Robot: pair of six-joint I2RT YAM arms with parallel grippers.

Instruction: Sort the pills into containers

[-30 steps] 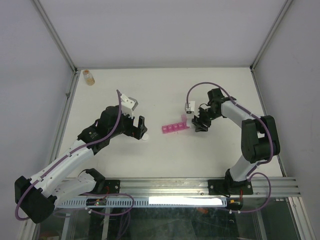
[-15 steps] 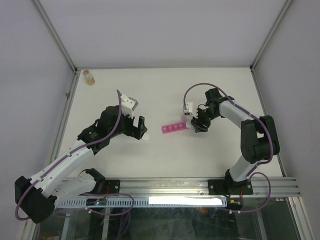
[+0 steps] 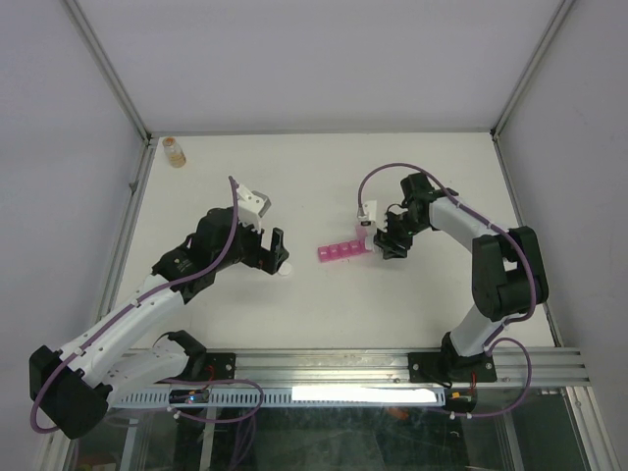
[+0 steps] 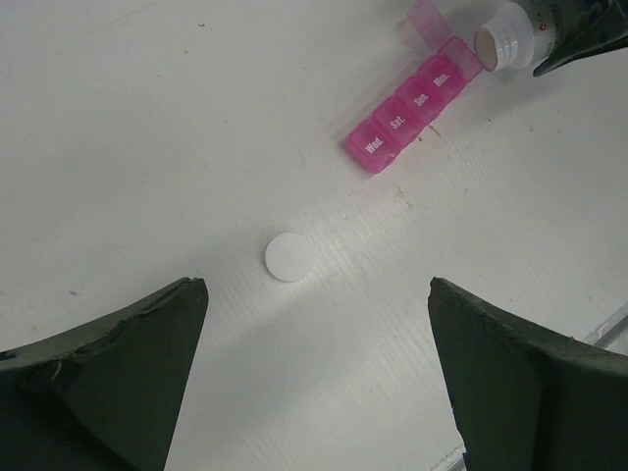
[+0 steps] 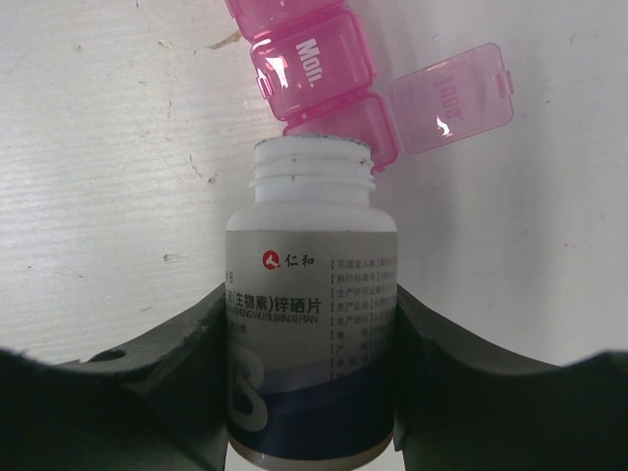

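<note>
Right end effector: fingers clamped on either side of a white bottle, gripping its labelled body. The bottle was uncapped, with its threaded neck pointing at the right end of the pink pill organiser. In the right wrist view the bottle's mouth overlapped the organiser's end compartment. Whether it touched the rim could not be told.

Left end effector: fingers set wide apart, holding nothing. It stood to the left of the organiser and apart from it, above the counter.

Pink pill organiser: a short translucent strip of square compartments in a row. It lay flat on the counter between the two arms, nearer the right one. The end compartment by the bottle had its lid swung open and lying flat beside it. The other compartments seen were shut, with lids printed Mon., Sun., Sat. and Wed. in order away from the bottle.

White round cap: lay flat on the counter, left of the organiser and well apart from it, under the left end effector's open fingers.

Small amber bottle: stood upright at the counter's far left corner, well away from the organiser.
</note>
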